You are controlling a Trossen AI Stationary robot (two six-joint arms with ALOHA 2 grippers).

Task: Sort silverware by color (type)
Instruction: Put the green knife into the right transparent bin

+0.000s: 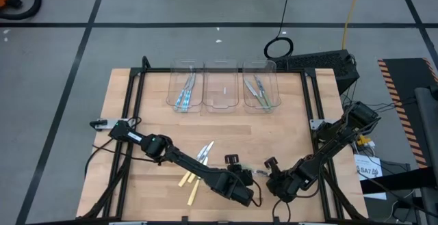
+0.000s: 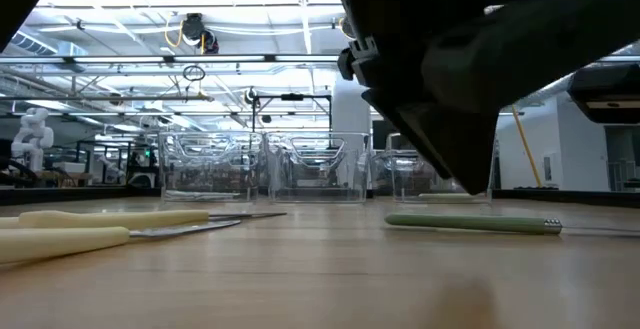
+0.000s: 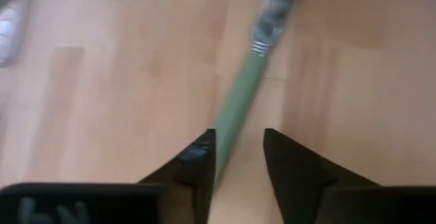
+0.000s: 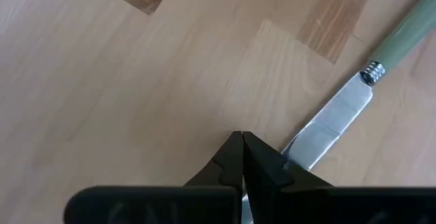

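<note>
Left hand (image 3: 238,166) is down at the table's near edge, fingers apart, straddling the handle of the green-handled knife (image 3: 238,101). Handle runs up between the two fingers (image 3: 197,166), hugging one, clear gap to the other, so not clamped. Looks like a release or a pre-grip stance; can't say which.

Right hand (image 4: 243,157) sits just beside it at the knife's other end, fingers pressed together at the tip of the silvery blade (image 4: 327,129). Tip disappears under the fingertips, so can't tell if it's pinched or just touched. My read: two hands on one knife = handover or re-orient, since a slim flat utensil is hard to lift off wood w/ one hand.

Low view: knife (image 2: 470,223) lies flat on the table (image 1: 137,102), not lifted.

Rest of the silverware: pale yellow-handled pcs (image 1: 195,174) lie loose on the table beside the left forearm, unsorted. Far side, three clear bins in a row: left bin (image 1: 185,88) holds blue-handled pcs (image 1: 183,96), middle bin (image 1: 220,88) looks empty, right bin (image 1: 261,88) holds green-handled pcs (image 1: 260,91). So green knife presumably goes to the right bin, yellows to the middle.

Risk: blade-tip hold is marginal, knife could pivot or slip.
</note>
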